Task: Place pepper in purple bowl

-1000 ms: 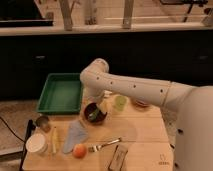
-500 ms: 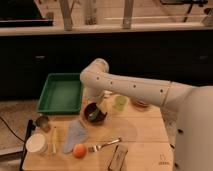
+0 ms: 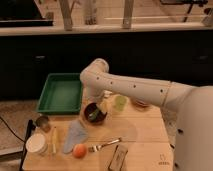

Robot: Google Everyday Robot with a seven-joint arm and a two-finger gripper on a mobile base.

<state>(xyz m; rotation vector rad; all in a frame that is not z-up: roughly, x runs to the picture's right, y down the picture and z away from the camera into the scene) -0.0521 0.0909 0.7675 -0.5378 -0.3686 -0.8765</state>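
The purple bowl [image 3: 95, 116] stands on the wooden table, just in front of the green tray's right corner. A small green shape, the pepper [image 3: 94, 114], shows inside the bowl. My gripper [image 3: 101, 104] hangs from the white arm right over the far rim of the bowl, above the pepper. I cannot tell whether the pepper rests in the bowl or is still held.
A green tray [image 3: 60, 94] lies at the back left. A pale green cup [image 3: 120, 102] and an orange bowl [image 3: 140, 104] stand right of the gripper. Nearer are a round orange fruit [image 3: 79, 150], a fork [image 3: 105, 145], a pale blue cloth [image 3: 74, 134], a white cup [image 3: 37, 143] and a metal cup [image 3: 43, 121].
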